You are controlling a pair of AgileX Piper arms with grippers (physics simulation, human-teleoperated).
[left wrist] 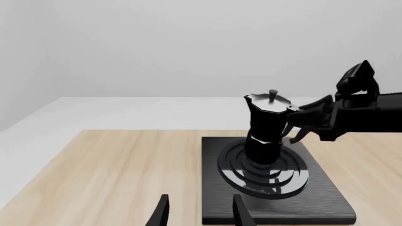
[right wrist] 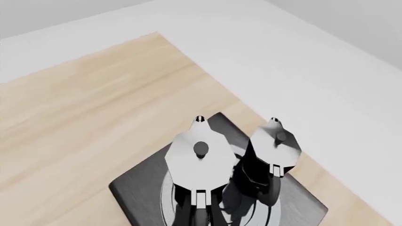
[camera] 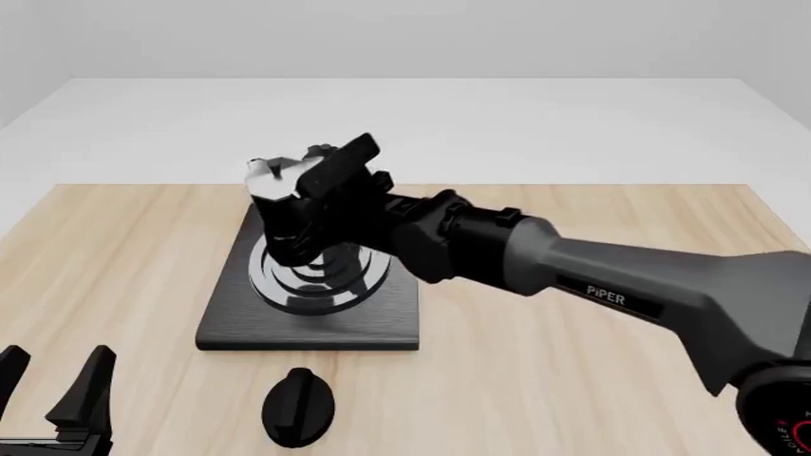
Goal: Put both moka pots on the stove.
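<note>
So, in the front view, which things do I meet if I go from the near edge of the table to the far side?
Left end effector at the near left corner → black oval knob → stove → moka pot with the right end effector at it.

"PiPER" is showing in white letters on the right arm black forearm, front view | red marks at its base are blurring, unreadable | nothing else is reading anywhere
</note>
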